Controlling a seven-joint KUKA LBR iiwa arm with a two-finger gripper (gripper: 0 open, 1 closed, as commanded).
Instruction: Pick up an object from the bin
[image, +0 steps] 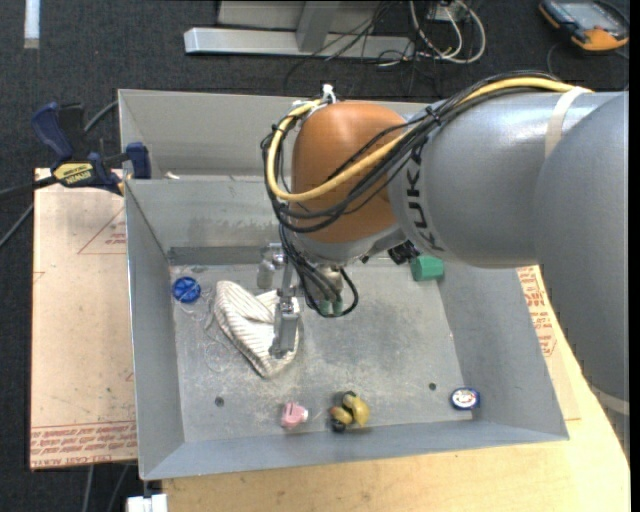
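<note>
The gripper (285, 338) is seen low in the bin (150, 330), its tip set on the right edge of a cloth (240, 318). Whether it is open or closed cannot be told, and nothing is seen lifted. The pick is therefore judged barely begun, with grasping and raising left to do. The cloth is white with thin dark stripes, crumpled into a soft wedge, lying under and just left of the tool. A blue cap (186, 290) is farther left. A pink piece (292, 415) and a yellow toy (349, 410) lie nearer the front wall.
</note>
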